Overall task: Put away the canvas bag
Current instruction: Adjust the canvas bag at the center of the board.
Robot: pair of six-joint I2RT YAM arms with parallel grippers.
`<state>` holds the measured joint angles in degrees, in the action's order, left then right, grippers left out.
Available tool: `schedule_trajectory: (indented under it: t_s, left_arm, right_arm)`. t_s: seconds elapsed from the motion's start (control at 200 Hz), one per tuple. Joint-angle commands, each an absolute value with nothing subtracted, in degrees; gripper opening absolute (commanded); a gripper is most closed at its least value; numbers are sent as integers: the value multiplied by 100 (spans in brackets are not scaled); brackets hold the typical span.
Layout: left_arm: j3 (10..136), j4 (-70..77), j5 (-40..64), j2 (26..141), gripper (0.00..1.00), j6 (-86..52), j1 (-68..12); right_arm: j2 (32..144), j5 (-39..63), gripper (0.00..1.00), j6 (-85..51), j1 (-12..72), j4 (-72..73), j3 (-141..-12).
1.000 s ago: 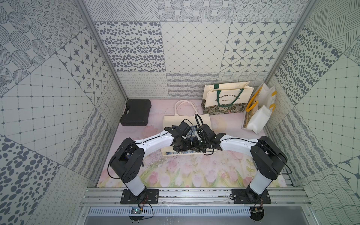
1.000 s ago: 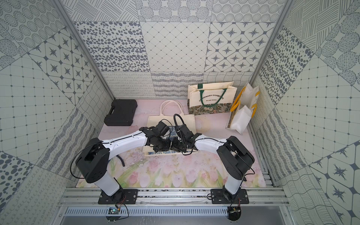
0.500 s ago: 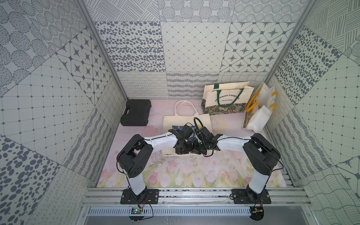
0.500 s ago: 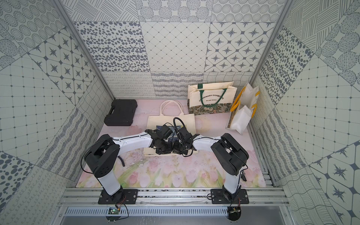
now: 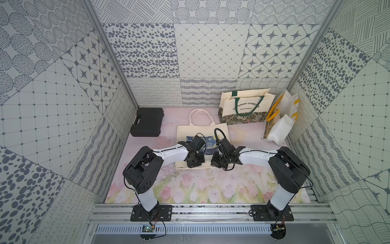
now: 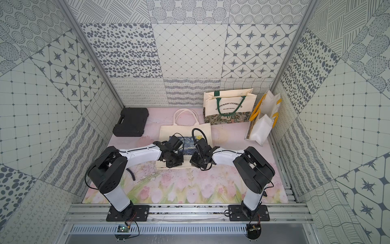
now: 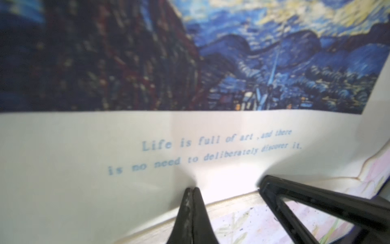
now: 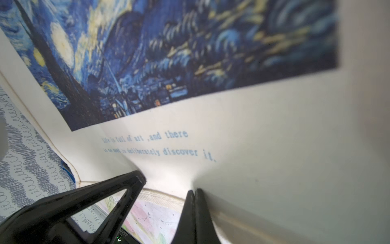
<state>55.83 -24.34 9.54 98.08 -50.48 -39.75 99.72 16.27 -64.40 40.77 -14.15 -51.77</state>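
Top views are both showing the canvas bag [image 5: 185,133] [image 6: 168,132] lying flat on the floral mat [image 5: 190,190] near the middle of the table, with its handles pointing toward the back wall. The left gripper [image 5: 195,163] [image 6: 174,163] and the right gripper [image 5: 217,163] [image 6: 197,162] are reaching in from either side and meeting at the bag's near edge, close to one another but apart. A black case [image 5: 147,122] is sitting by the left wall. A printed tote [image 5: 247,105] with green handles is standing at the back, and white bags [image 5: 280,124] with yellow handles are leaning in the far right corner.

Left wrist view is showing the left gripper [image 7: 191,189] with its jaws pressed together on the bag's hem, the cream cloth puckering at the tips. The hem is curling up off the mat here. A painting print [image 7: 232,63] and blue text [image 7: 211,147] are filling the cloth above. The right gripper's finger [image 7: 268,186] is touching the same hem just beside it.

Right wrist view is showing the right gripper [image 8: 195,191] likewise pinched tight on the hem, the fabric bunching at its tips, with the left gripper's finger [image 8: 135,179] alongside.
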Motion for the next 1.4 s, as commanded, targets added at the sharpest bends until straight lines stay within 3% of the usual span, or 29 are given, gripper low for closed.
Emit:
schedule_trajectory:
  t_s: [0.0, 0.31, 0.645, 1.041, 1.396]
  left_arm:
    - [5358, -3127, 437, 9440, 0, -5194, -3750]
    - [4862, -3460, 484, 8739, 0, -5140, -3096]
    - [4042, -3477, 683, 7909, 0, -5192, -2341]
    - [3790, -3449, 714, 7837, 0, -5314, -2008]
    - [4003, -3185, 939, 7301, 0, -5101, -2002]
  right_arm:
    - [10124, 1337, 0, -6691, 3981, -2219, -4955]
    - [10215, 1318, 0, -6918, 3784, -2658, -4925]
    - [9591, 1245, 0, -6918, 3262, -2614, -4242]
    - [8893, 1048, 0, -6469, 2267, -3124, -3959]
    - [8557, 1200, 0, -6628, 2416, -3233, -4046]
